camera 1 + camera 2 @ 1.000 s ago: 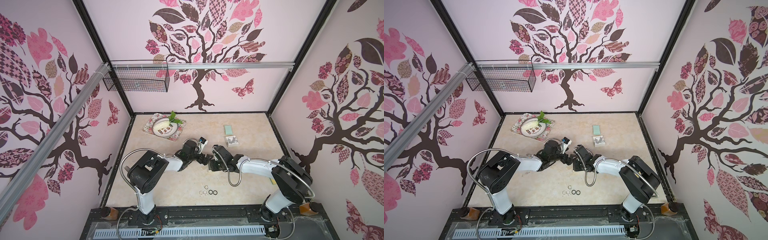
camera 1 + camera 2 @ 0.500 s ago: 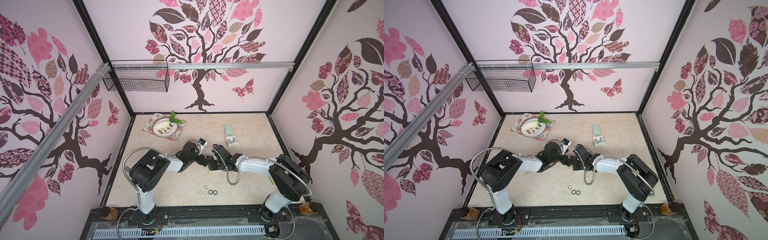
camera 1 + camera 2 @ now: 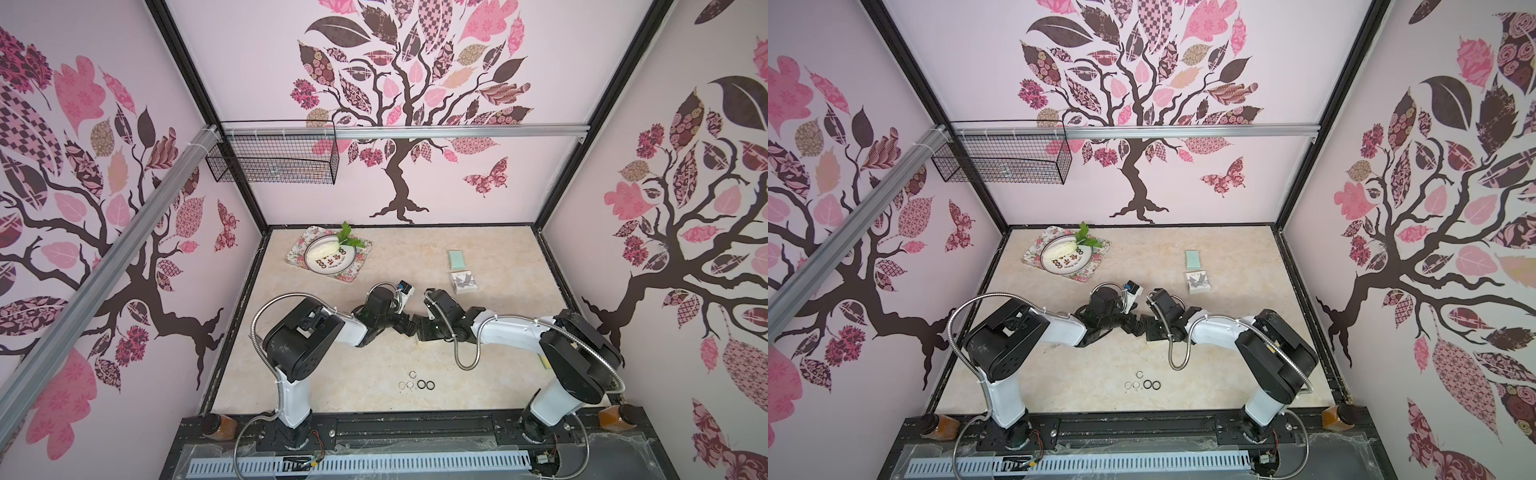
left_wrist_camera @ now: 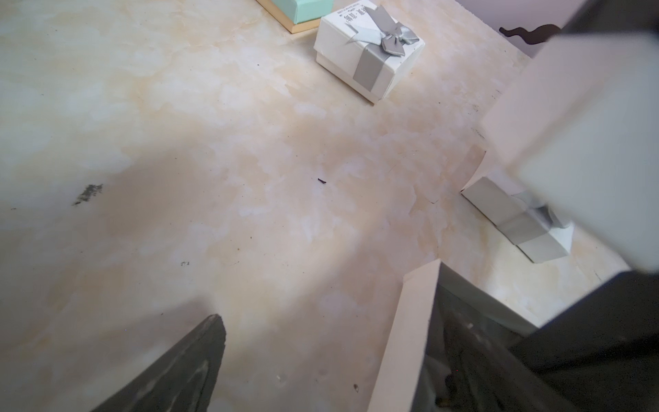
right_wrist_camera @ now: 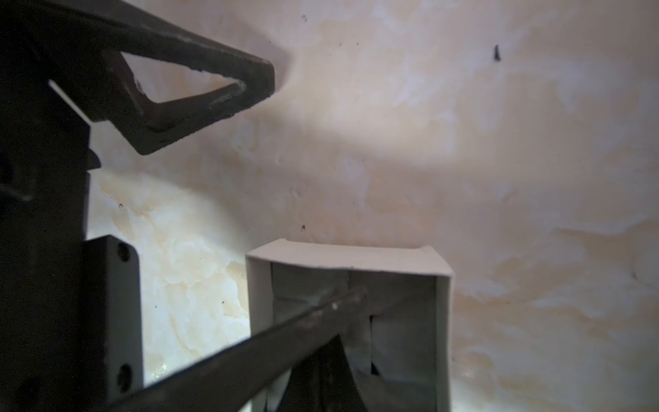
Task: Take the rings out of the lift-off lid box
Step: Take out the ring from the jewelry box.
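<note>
Rings (image 3: 417, 383) on table (image 3: 332, 374), well apart from right claw (image 5: 353, 298) inside box (image 5: 342, 255)

Top views high overhead, sharing table (image 3: 332, 374); wrist views close.

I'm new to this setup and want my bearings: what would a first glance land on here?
At the middle of the table, the right gripper, shut, pokes into a lidless white box, the open left gripper beside it. Near the front edge lie five tiny rings, three silvery, two black. A bow-tied white box sits farther back.
</note>
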